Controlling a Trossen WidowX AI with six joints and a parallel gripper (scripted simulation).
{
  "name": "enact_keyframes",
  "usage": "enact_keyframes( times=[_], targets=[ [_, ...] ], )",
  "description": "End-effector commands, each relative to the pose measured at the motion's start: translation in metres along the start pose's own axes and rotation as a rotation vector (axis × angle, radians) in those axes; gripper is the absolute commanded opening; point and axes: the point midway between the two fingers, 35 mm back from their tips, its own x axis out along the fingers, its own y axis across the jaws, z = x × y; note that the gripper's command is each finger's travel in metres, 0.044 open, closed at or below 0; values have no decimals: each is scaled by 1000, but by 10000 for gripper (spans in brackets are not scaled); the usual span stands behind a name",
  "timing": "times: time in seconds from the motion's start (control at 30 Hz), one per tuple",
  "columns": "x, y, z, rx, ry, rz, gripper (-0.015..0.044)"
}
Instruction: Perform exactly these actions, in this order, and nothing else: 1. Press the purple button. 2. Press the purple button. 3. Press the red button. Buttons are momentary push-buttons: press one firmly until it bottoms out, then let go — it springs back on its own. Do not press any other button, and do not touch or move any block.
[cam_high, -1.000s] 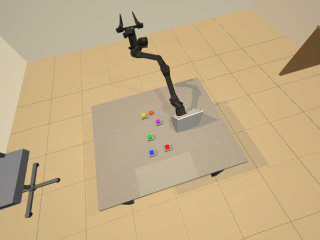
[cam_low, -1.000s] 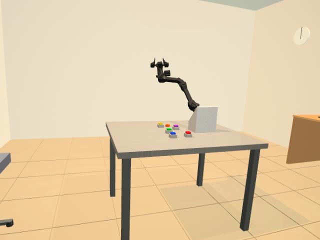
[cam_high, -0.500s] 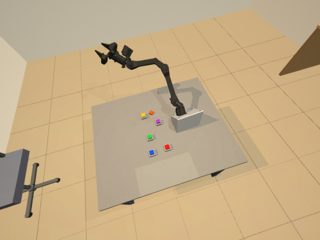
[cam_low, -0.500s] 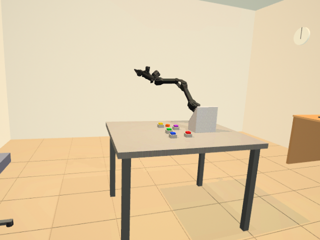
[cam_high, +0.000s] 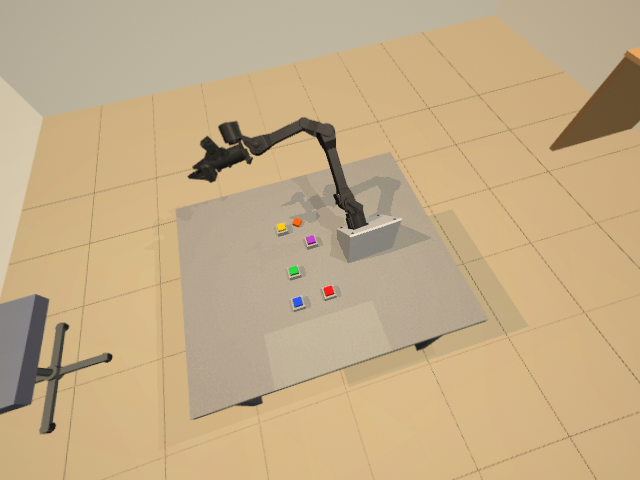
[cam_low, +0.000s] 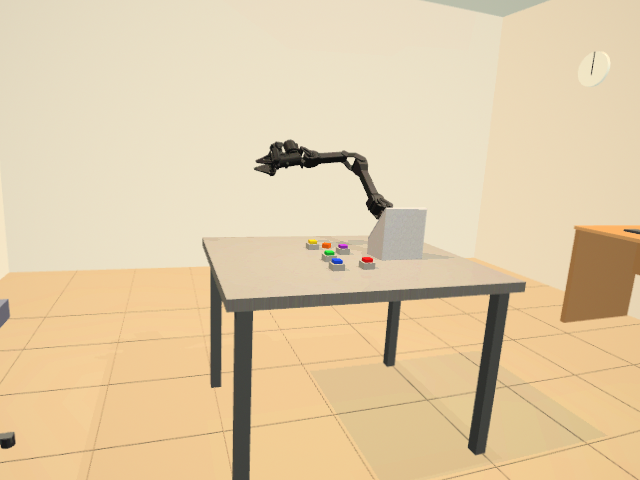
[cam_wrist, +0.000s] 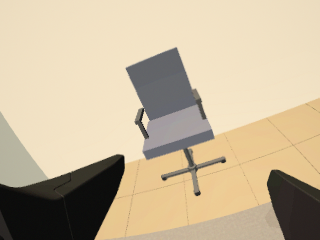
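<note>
Hanging high over the table's (cam_low: 268, 268) far edge: gripper (cam_low: 262, 167), spread wide, pinching nothing, aimed outward and a little down. In wrist view, only a chair (cam_wrist: 170, 110), floor and a strip of table edge between the dark fingers. No button in sight there.

Purple button (cam_high: 310, 239) low on the table, near the arm's grey base (cam_high: 369, 237), well apart from the gripper and well below it. Orange block (cam_high: 296, 222) just up and left of it, close; yellow button (cam_high: 281, 226) beside that. Green button (cam_high: 293, 270) further down, then blue button (cam_high: 297, 302) and red button (cam_high: 328, 291) side by side nearest the front.

Judging by this: no press begun, whole sequence ahead. Purple first, twice, then red.

On handling: a small stiff cap on a pale housing, spring-backed, nothing to grasp. Best met from straight above, dead centre on the coloured top, pushed down firmly to the stop, then lifted clean off for the spring return. Probably rigid and smooth, so an off-centre touch likely slides off. With fingers this wide, one tip alone as the pusher, or a narrowing first; otherwise a straddle over the cap with no press at all. Biggest hazard: that orange block close by, and a stray finger catching it on the way down.
</note>
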Motion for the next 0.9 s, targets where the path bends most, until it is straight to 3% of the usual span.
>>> enact_keyframes(
  times=[0.0,0.2,0.43,0.73,0.87],
  targets=[
    [-8,42,-65,73,239,59,400],
    [-47,92,-154,114,581,89,400],
    [-129,123,-247,46,973,23,400],
    [-265,92,-322,-305,1349,-232,400],
    [-283,81,-326,-385,1375,-280,400]
  ],
)
